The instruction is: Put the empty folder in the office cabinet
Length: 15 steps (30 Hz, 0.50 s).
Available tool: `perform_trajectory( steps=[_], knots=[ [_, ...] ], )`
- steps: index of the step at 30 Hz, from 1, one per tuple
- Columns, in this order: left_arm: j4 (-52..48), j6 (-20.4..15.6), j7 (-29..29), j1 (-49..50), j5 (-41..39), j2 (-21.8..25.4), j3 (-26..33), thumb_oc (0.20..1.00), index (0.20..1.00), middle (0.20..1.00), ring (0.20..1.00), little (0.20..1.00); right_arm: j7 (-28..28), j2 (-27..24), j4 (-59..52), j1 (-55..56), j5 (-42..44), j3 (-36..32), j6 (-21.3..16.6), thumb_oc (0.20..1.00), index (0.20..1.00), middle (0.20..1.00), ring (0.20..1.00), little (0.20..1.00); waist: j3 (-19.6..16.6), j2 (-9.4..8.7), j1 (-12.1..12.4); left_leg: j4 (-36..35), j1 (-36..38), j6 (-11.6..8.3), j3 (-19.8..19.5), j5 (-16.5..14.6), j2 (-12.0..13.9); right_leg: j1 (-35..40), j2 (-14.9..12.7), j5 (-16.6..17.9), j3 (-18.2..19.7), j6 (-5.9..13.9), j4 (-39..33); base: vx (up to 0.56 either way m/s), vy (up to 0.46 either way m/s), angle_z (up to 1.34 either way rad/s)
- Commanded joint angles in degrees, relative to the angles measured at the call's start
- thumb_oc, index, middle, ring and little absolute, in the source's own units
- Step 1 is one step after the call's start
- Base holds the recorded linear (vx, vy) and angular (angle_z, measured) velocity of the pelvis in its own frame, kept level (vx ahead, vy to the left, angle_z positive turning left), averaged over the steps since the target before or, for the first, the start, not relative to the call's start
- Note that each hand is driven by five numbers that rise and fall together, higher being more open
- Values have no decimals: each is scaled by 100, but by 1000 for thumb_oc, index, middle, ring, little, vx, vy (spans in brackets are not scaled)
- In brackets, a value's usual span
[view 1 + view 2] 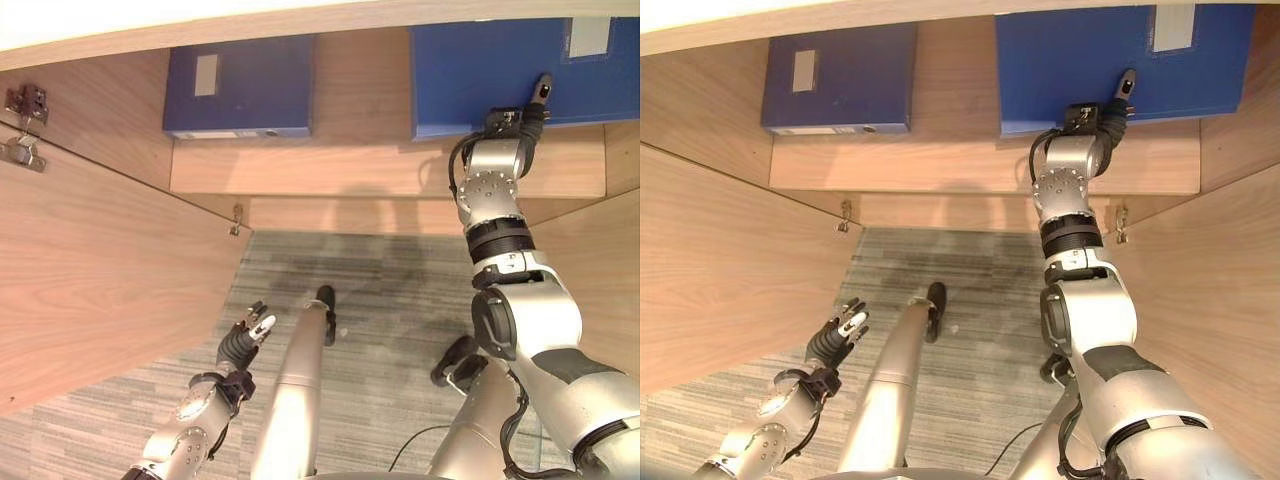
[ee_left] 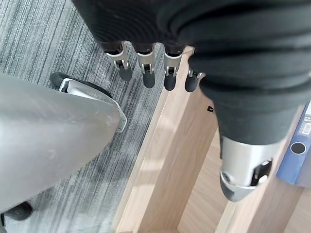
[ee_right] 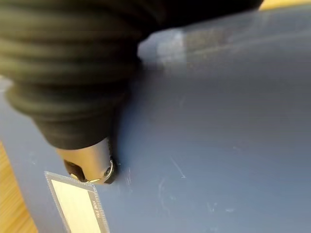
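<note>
- You see the blue folder [image 1: 1110, 60] lying flat on the cabinet shelf [image 1: 980, 165], a broad bright-blue slab with a pale label [image 1: 1173, 28] near its far edge.
- Its near edge sits slightly back from the shelf's front lip, beside the cabinet's right wall.
- Your right hand [image 1: 1110, 108] rests on the folder's near edge, one dark-tipped finger [image 1: 1127, 82] lying straight up across the blue cover; whether the other fingers are open or curled you cannot tell, as they are hidden behind the hand.
- A second, darker blue folder [image 1: 240, 85] lies on the same shelf, well apart from the first and toward the cabinet's left wall, and it too carries a pale label.
- The open cabinet door [image 1: 90, 290] swings out from the left wall, with metal hinges [image 1: 25, 125] at its upper corner.
- Your left hand [image 1: 245, 335] hangs low over the grey striped carpet [image 1: 390, 300], in front of the door; its fingers [image 2: 146, 68] are straight and relaxed and hold nothing.
- The right wrist view adds what the head views cannot: fine scratches on the blue cover and the thumb tip [image 3: 92, 165] pressed just beside the label's serrated corner.
- The left wrist view adds a wooden panel edge [image 2: 180, 145] beneath the fingers and the spine of a blue folder [image 2: 299, 145] past it.
</note>
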Motion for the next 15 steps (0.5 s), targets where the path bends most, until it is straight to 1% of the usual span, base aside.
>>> perform_trajectory(
  steps=[1,7,8,9,10,11,13,15],
  knots=[
    [-318,-273,72,-40,-133,396,-90,1000,1000,1000,1000,1000,143,-484,-207,-698,-48,232,-97,200,200,200,200,200,-21,-44,153,69,-212,8,-345,-529,80,-45,167,-182,451,93,-221,0,0,0],
    [-248,-299,126,-49,-182,354,-64,1000,1000,1000,1000,1000,214,-332,-720,-632,-103,312,-276,200,200,200,200,200,5,-60,181,114,-395,-1,-330,-506,34,-272,140,-198,505,86,-120,0,0,0],
    [-235,-293,108,-48,-182,346,-69,1000,1000,1000,1000,1000,293,-303,-856,-601,-82,313,-321,432,432,432,432,432,5,-62,187,96,-408,-3,-333,-496,30,-288,130,-194,502,89,-124,0,0,0],
    [-219,-292,101,-44,-178,332,-57,1000,1000,1000,1000,1000,366,-269,-990,-547,-77,303,-387,1000,1000,1000,1000,1000,9,-65,194,87,-425,-6,-331,-483,20,-304,126,-192,500,87,-122,0,0,0],
    [-159,-285,73,-37,-147,330,-13,1000,1000,1000,1000,1000,539,-200,-1199,-464,-5,281,-533,1000,1000,1000,1000,1000,14,-58,209,62,-447,-14,-323,-460,13,-347,115,-184,491,96,-128,0,0,0],
    [-125,-283,59,-33,-143,324,1,1000,1000,1000,1000,1000,611,-161,-1280,-433,12,263,-599,1000,1000,1000,1000,1000,18,-51,219,52,-454,-15,-318,-451,6,-362,109,-178,487,99,-128,0,0,0],
    [-100,-265,29,-30,-139,310,20,1000,1000,1000,1000,1000,675,-101,-1373,-382,66,251,-652,1000,1000,1000,1000,1000,16,-53,230,37,-460,-14,-311,-437,1,-377,104,-172,488,101,-125,0,0,0],
    [-25,-246,-30,-43,-141,291,37,1000,1000,1000,1000,1000,875,-38,-1498,-330,126,280,-699,1000,1000,1000,1000,1000,30,-44,247,14,-468,-25,-300,-414,0,-396,89,-172,481,110,-129,0,0,0]
  ],
)
